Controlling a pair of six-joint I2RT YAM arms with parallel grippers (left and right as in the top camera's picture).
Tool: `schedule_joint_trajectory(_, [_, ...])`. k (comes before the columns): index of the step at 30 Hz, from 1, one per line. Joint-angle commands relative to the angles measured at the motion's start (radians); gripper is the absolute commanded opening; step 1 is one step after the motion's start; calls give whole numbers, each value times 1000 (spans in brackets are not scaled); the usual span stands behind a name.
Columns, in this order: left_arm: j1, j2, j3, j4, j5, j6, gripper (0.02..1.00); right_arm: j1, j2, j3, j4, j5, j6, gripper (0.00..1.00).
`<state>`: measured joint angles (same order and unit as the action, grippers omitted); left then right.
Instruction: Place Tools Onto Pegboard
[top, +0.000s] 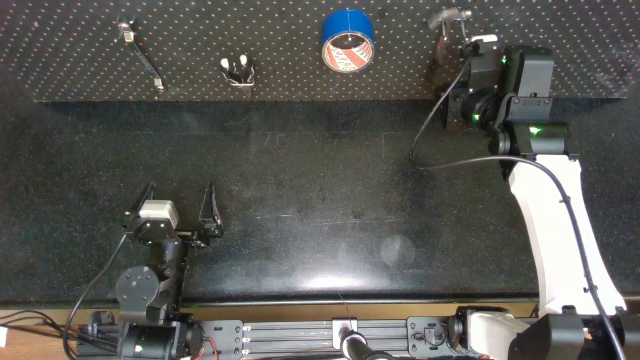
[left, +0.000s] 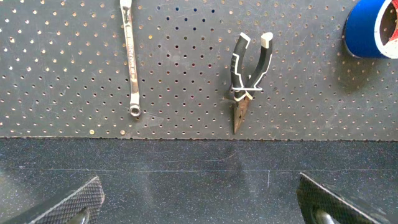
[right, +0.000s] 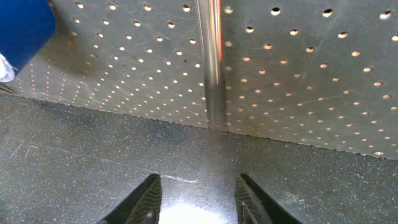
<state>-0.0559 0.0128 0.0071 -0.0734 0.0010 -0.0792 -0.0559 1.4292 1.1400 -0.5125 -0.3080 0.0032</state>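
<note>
Wrench, pliers, tape and a shiny metal tool all hang on the pegboard. The right gripper sits just below that last tool with its fingers apart and empty, so the board's peg seems to carry the tool. The left gripper is spread wide, well below the pegboard.

Free passage across tabletop centre. Pegboard blocks 12 o'clock: wrench 10, pliers 11, tape 12, metal tool 1.
</note>
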Motion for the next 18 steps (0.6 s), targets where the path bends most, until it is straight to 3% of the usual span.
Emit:
schedule_joint_trajectory(1, [-3,-9,-2,-6,0,12,996,5,7,21,1,12,3,632])
schedule_joint_trajectory(8, [-3,-9,-2,-6,0,12,996,5,-26,21,-2,11,3,908])
schedule_joint_trajectory(18, [-3,-9,-2,-6,0,12,996,5,-164,21,-5,8,3,923])
